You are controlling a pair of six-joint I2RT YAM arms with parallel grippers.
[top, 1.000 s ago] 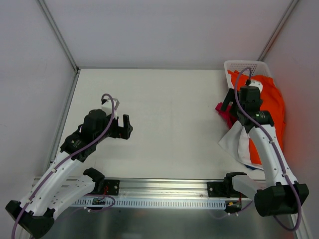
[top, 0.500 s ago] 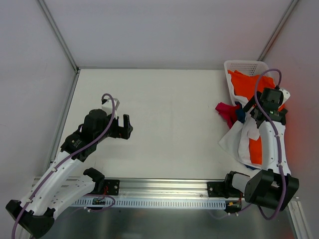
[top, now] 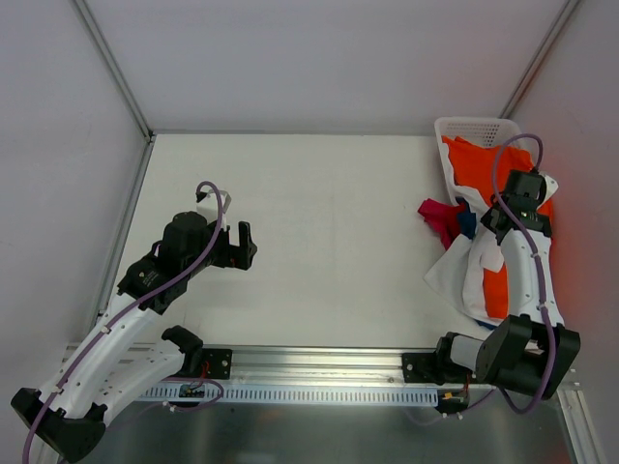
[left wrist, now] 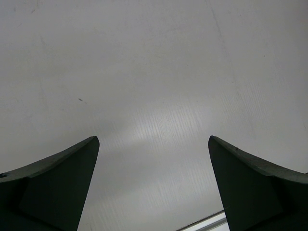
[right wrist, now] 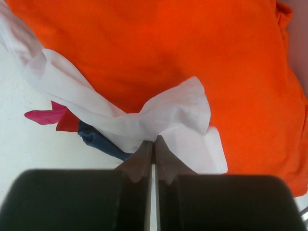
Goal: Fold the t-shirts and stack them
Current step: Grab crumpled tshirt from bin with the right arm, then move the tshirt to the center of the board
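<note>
White t-shirt (right wrist: 168,115): crumpled, lying across the orange t-shirt (right wrist: 159,43) at the right edge of the table (top: 319,193). One bunched fold is gathered at the right gripper (right wrist: 153,144), whose fingers are pressed together, apparently on that fold.
Navy t-shirt (right wrist: 98,139): a scrap showing beneath the white.
Magenta t-shirt (right wrist: 41,116): just beside the navy.
Basket (top: 474,124): behind the heap, orange cloth inside.
Left gripper (left wrist: 153,139): fingers wide apart above bare table, well apart from the shirts.

The right gripper (top: 497,228) was down on the white t-shirt (top: 451,274), which lay over the orange t-shirt (top: 474,174) spilling from the white basket (top: 466,123).
</note>
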